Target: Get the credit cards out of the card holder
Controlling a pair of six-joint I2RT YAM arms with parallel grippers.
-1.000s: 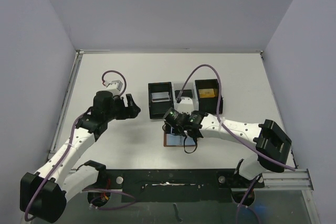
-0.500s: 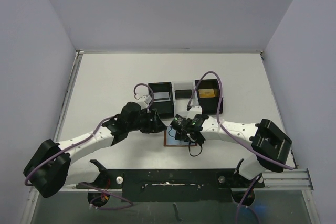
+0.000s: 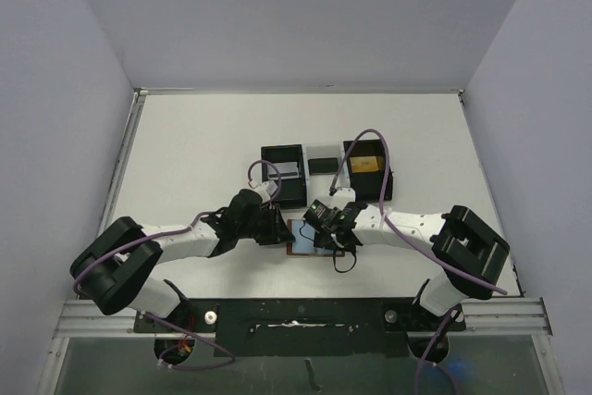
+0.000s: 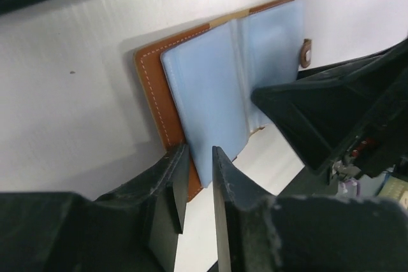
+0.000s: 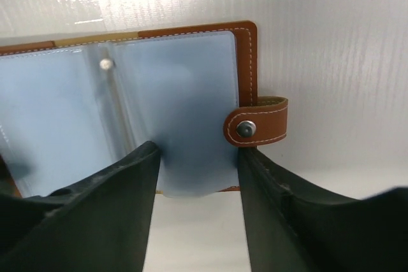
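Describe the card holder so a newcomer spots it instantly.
On the white table, find the black tray; just on its near side lies the card holder, open. Stitched brown leather, blue-grey pockets and a snap tab set it apart from the tray.

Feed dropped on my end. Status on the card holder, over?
Left gripper jaws narrow at card holder edge, grip unclear. Right gripper open, astride blue pocket. Holder open flat. Nothing blocking.

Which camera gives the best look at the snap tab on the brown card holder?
The right wrist view: the snap tab is close, sharp, stud and stitching visible, at the edge of the open card holder. The left wrist view shows it small, far off. The top view is too distant to make it out.
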